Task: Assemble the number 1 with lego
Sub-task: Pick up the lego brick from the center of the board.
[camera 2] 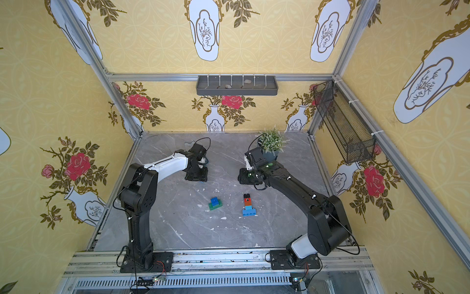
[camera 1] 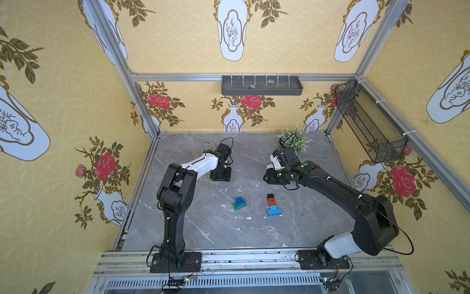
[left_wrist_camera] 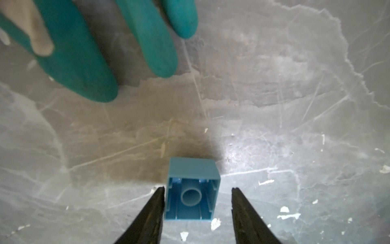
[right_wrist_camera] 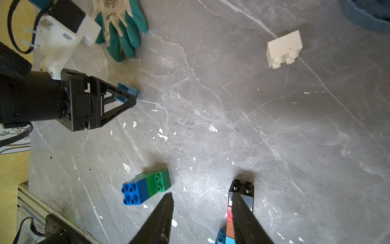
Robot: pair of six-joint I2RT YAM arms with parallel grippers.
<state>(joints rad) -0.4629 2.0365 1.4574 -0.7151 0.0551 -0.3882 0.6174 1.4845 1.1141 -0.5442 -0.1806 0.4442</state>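
Note:
A light blue square lego brick (left_wrist_camera: 193, 190) lies upside down on the grey table, hollow underside toward the left wrist camera. My left gripper (left_wrist_camera: 198, 189) stands open around it: one finger (left_wrist_camera: 157, 202) touches its side, the other (left_wrist_camera: 240, 207) is a small gap away. A blue brick on a green one (camera 1: 239, 203) sits mid-table in both top views. Beside it lies a stack (camera 1: 272, 205) of black, red, orange-brown, light blue and blue bricks. My right gripper (right_wrist_camera: 202, 195) hovers open and empty above the table near that stack (right_wrist_camera: 242, 188). A white brick (right_wrist_camera: 283, 49) lies apart.
A teal and white glove (left_wrist_camera: 80, 63) lies on the table just beyond the light blue brick. A potted plant (camera 1: 293, 140) stands at the back right, behind the right arm. White flecks of debris dot the marble table (camera 1: 203, 229).

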